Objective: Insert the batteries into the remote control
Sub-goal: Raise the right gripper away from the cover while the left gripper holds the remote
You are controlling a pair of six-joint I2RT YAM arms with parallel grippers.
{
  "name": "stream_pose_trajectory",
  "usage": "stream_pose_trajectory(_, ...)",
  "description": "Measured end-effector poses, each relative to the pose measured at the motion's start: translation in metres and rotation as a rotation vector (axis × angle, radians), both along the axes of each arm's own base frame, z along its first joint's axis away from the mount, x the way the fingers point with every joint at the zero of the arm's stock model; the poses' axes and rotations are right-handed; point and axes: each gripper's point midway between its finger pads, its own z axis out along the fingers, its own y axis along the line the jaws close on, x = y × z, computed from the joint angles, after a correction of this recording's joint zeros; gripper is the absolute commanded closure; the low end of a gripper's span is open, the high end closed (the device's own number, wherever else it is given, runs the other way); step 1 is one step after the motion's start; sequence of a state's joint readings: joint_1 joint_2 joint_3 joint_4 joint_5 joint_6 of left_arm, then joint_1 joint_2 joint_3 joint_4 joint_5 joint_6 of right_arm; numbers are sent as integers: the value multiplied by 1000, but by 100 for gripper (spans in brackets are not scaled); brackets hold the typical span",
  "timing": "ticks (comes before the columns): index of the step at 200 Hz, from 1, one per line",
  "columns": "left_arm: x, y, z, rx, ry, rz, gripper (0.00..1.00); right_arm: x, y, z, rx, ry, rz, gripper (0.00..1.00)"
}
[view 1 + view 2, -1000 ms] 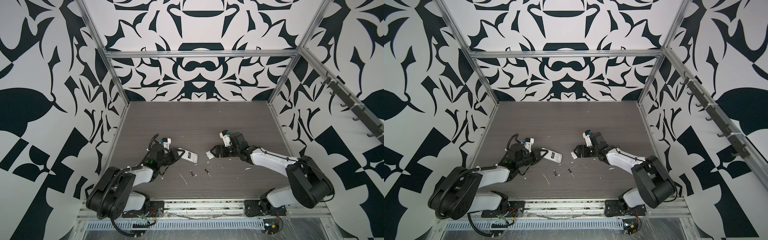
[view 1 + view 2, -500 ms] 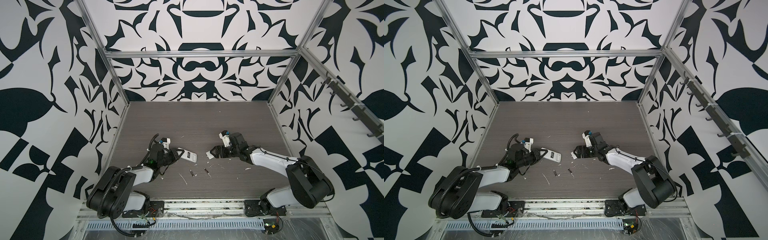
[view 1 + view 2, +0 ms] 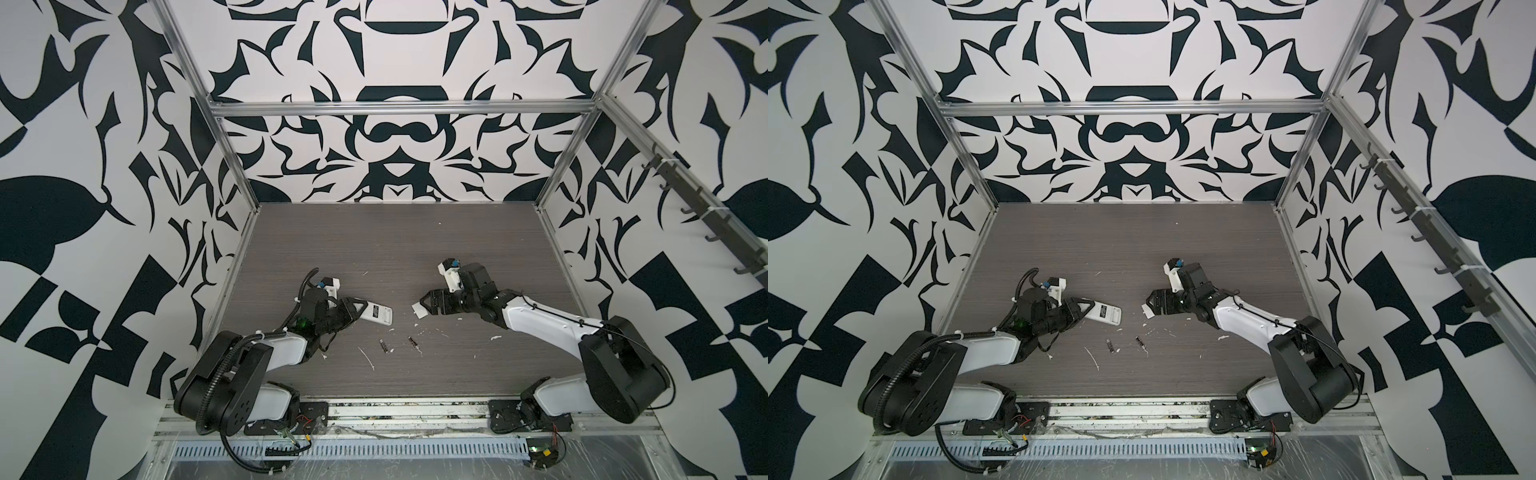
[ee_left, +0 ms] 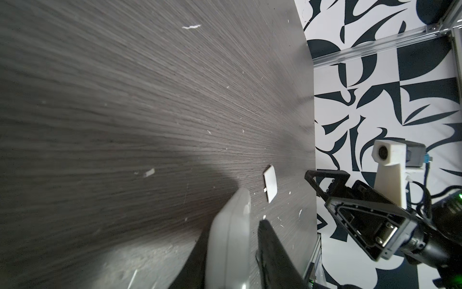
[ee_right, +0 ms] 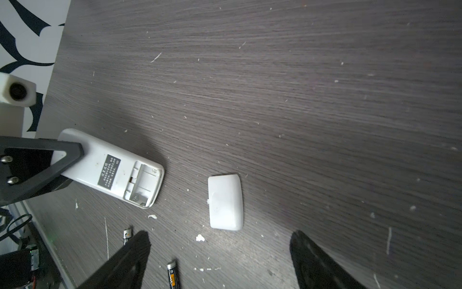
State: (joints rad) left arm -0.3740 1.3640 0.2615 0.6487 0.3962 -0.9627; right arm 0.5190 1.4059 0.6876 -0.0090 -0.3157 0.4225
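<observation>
**Left gripper slack around the remote control, batteries loose on the bench**

In both top views: remote control [image 3: 376, 313] [image 3: 1109, 313] white back up, left of the middle of the bench [image 3: 374, 249], nearer the front edge than the rear, one end inside the left gripper [image 3: 354, 309]. Batteries [image 3: 383, 345] [image 3: 412, 341] near each other but apart, closer to the front edge, outside both grippers. Small white cover plate [image 3: 419, 311] just before the fingertips of the right gripper [image 3: 424, 306], well apart from the remote control. Against the pictures from a second ago: no plain shift of remote control, batteries, cover plate or arms.

Left wrist view: remote control [image 4: 230, 245] edge-on between the two fingers [image 4: 272, 250]. Strip of bench visible between one finger and the white back, so hold let go and jaws a little apart; other finger close against the opposite side. Cover plate [image 4: 270, 186] flat on the bench beyond the remote control's far end.

Right wrist view: remote control [image 5: 110, 170] with black label [image 5: 109, 172] and battery bay [image 5: 143, 182] uncovered and empty. One left gripper finger over the end away from the bay. Cover plate [image 5: 226, 202] just ahead of the right gripper [image 5: 220, 237], untouched; fingers spread wide, nothing held. One of the batteries [image 5: 173, 275] between those fingers, the other [image 5: 127, 234] partly hidden behind a fingertip.
</observation>
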Motion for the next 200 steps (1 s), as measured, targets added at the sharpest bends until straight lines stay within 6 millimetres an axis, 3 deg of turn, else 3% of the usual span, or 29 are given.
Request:
stream_pose_trajectory(50, -3, 5, -7, 32, 24, 12, 60, 0, 1, 2, -13, 2, 6, 9)
stream_pose_trajectory(83, -6, 9, -9, 61, 32, 22, 50, 3, 3, 8, -16, -10, 11, 9)
stream_pose_trajectory(200, -16, 33, -29, 197, 95, 85, 47, 9, -3, 35, -67, -91, 26, 9)
